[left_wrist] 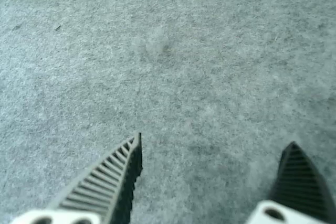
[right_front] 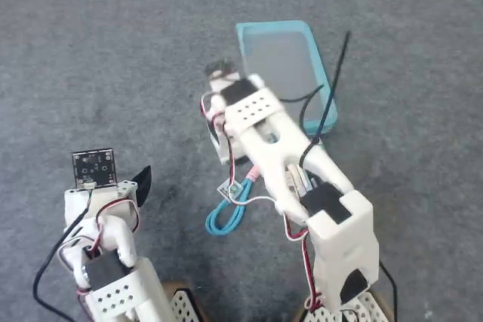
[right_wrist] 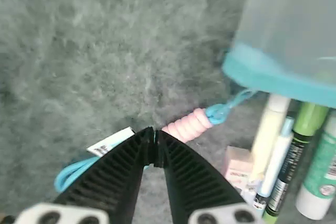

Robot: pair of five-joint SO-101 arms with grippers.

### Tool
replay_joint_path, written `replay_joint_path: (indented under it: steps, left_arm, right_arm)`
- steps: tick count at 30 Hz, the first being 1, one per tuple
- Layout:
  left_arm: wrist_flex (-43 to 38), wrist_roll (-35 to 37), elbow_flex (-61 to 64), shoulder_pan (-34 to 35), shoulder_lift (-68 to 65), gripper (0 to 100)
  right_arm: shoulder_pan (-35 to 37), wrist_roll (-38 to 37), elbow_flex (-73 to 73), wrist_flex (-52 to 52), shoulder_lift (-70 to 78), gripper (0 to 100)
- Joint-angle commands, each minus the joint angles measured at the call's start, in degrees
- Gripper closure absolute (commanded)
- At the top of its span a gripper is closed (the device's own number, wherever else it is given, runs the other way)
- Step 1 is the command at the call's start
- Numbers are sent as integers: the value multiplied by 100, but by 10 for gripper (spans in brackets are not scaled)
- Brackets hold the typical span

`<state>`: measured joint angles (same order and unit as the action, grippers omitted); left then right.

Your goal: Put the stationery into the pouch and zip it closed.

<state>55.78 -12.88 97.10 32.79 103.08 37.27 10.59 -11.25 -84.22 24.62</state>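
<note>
Just one pouch [right_front: 283,58], one eraser [right_wrist: 237,162].

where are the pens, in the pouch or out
Out. The pens lie on the grey mat beside the teal edge of the pouch.

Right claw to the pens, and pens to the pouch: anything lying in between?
Between the right claw and the pens lie a pink coil on a blue cord and, closer to the pens, a small eraser. The pens reach the pouch edge, with nothing visible between them.
</note>
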Motion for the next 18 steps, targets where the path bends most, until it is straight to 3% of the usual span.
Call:
replay_joint_path:
  steps: [1,7,9,13,16,18]
  left_arm:
    - [-79,-79,-48,-35,114,614]
    - [-88,-79,-48,-44,114,614]
    - [-88,-79,-48,-44,114,614]
    - [-88,-79,-48,-44,114,614]
    - [-88,-79,-48,-44,114,614]
    - [-88,-79,-48,-44,114,614]
  right_arm:
    - [57,105,1257,980,-1393,989]
    - [13,105,2963,2176,-2958,976]
    - [22,229,3042,2167,-2993,902]
    - [40,1415,2971,2018,-2686,720]
    - [31,2145,2743,2026,-2299,775]
    - [22,2215,2462,1965,-1974,812]
